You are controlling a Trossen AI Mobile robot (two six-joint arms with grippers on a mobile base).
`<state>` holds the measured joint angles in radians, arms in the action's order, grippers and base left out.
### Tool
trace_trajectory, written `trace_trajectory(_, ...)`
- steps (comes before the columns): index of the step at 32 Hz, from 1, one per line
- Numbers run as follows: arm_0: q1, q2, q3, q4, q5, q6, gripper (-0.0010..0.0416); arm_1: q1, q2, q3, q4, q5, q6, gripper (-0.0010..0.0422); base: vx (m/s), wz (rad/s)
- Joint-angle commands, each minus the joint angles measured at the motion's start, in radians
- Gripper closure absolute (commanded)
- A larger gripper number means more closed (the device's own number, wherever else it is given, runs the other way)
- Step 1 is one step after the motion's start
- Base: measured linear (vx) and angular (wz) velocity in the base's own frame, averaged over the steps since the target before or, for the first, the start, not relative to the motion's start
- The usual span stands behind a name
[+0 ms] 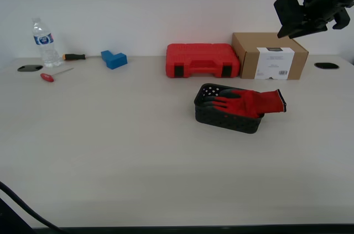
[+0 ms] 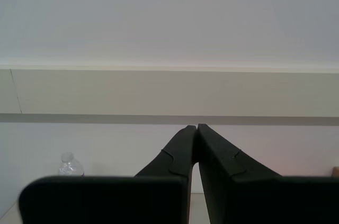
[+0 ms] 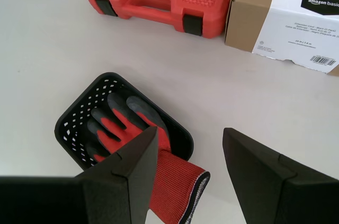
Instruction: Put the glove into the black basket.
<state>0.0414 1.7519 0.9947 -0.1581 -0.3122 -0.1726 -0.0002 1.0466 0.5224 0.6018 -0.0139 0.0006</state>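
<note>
The glove (image 1: 246, 103) lay in the basket (image 1: 227, 120), fingers and palm down inside it, while the cuff hung out over the rim toward 3 o'clock in the exterior view. So the task looked all but done: the glove was in, released, and nothing gripped it. What might have remained, in my judgement, was tucking the cuff inside, if a full fit was wanted.

My first gripper (image 3: 188, 144) hung above the basket with its jaws apart and empty; through its own camera the glove's dark fingers showed against the perforated wall, and the cuff (image 3: 175, 187) passed partly behind one jaw. The arm (image 1: 312, 1) raised at 1 o'clock in the exterior view, well above the cardboard box (image 1: 269, 55), was probably this one, since its camera looked down on the basket, the red case (image 1: 202, 60) and the box, but the jaws were too dark there to read.

My second gripper (image 2: 197, 127) had its jaws closed, tips touching, holding nothing. Its camera saw mostly wall, with a bottle (image 2: 70, 166) low behind the jaws, and I could not find that arm in the exterior view.

How deep the fingertips sat was hidden by the basket wall. The small tools near the bottle at 10 o'clock were hard to make out.
</note>
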Motion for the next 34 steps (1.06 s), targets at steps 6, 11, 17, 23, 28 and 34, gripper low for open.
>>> trace_trajectory(6,0.0,0.0,0.0,0.001,-0.001,-0.002,0.0236,0.0,0.0,0.001,0.005,0.0,0.0,0.0412,0.0,0.0)
trace_trajectory(11,0.0,0.0,0.0,0.001,-0.001,-0.003,0.0236,0.0,0.0,0.001,0.005,0.0,0.0,0.0412,0.0,0.0)
trace_trajectory(17,0.0,0.0,0.0,0.001,-0.001,-0.003,0.0236,0.0,0.0,0.001,0.005,0.0,0.0,0.0412,0.0,0.0)
trace_trajectory(23,0.0,0.0,0.0,0.001,-0.001,-0.003,0.0236,0.0,0.0,0.001,0.005,0.0,0.0,0.0412,0.0,0.0)
trace_trajectory(28,0.0,0.0,0.0,0.001,-0.001,-0.002,0.0236,0.0,0.0,0.001,0.005,0.0,0.0,0.0412,0.0,0.0)
trace_trajectory(34,0.0,0.0,0.0,0.001,-0.001,-0.002,0.0236,0.0,0.0,0.001,0.005,0.0,0.0,0.0412,0.0,0.0)
